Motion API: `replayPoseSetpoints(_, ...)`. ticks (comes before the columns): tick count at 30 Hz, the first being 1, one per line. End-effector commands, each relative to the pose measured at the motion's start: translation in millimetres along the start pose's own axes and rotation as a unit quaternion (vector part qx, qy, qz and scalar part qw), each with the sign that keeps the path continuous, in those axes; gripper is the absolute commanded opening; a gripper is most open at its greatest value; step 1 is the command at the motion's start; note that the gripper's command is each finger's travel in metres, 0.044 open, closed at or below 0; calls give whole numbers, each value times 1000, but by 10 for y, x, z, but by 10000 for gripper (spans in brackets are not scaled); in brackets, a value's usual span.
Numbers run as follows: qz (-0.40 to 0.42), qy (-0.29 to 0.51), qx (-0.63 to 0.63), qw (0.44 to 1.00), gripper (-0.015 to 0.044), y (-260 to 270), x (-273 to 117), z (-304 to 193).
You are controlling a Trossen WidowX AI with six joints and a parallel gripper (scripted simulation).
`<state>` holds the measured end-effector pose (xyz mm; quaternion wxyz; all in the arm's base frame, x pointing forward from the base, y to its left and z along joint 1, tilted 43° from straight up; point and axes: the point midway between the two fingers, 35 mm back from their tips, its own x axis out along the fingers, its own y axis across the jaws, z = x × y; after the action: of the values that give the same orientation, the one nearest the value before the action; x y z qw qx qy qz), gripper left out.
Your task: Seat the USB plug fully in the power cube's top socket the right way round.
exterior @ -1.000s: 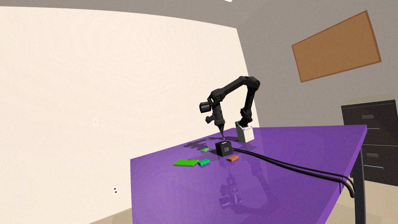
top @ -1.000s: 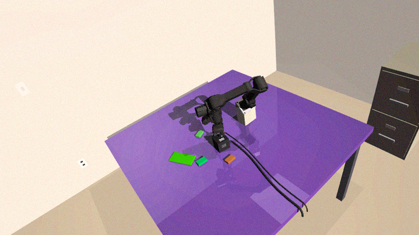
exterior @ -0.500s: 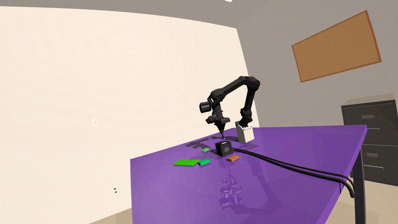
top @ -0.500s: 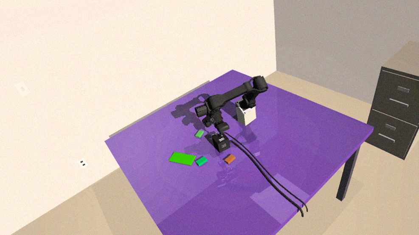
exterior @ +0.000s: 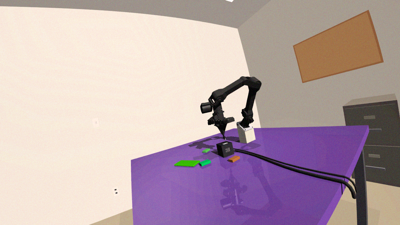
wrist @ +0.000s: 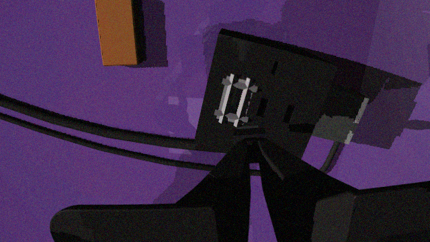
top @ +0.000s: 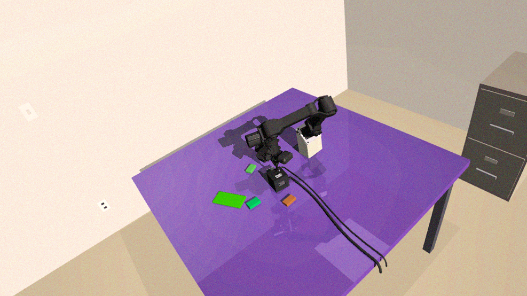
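The black power cube stands on the purple table, with a pale metal-rimmed socket on its top. My gripper is shut on the small USB plug and points down over the cube. In the exterior view the plug's pale tip shows just above the cube's top edge, apparently out of the socket. In the wrist view the plug shows dark beside the socket's rim. Which way round the plug faces cannot be told, and the fingers hide part of it.
An orange block lies near the cube. A flat green slab, a teal block and a light green block lie around it. Two black cables run from the cube area over the table edge.
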<state>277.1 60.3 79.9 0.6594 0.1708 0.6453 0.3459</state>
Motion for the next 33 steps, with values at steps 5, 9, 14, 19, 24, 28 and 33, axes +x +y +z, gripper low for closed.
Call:
replayPoseSetpoints(5,0,0,-101,995,0,-1,0,0)
replayPoseSetpoints(9,0,0,-153,988,0,-1,0,0)
replayPoseSetpoints(14,0,0,-217,976,0,-1,0,0)
replayPoseSetpoints(19,0,0,-280,960,0,-1,0,0)
replayPoseSetpoints(24,0,0,-342,940,0,-1,0,0)
replayPoseSetpoints(28,0,0,-391,920,0,-1,0,0)
replayPoseSetpoints(33,0,0,-451,893,0,-1,0,0)
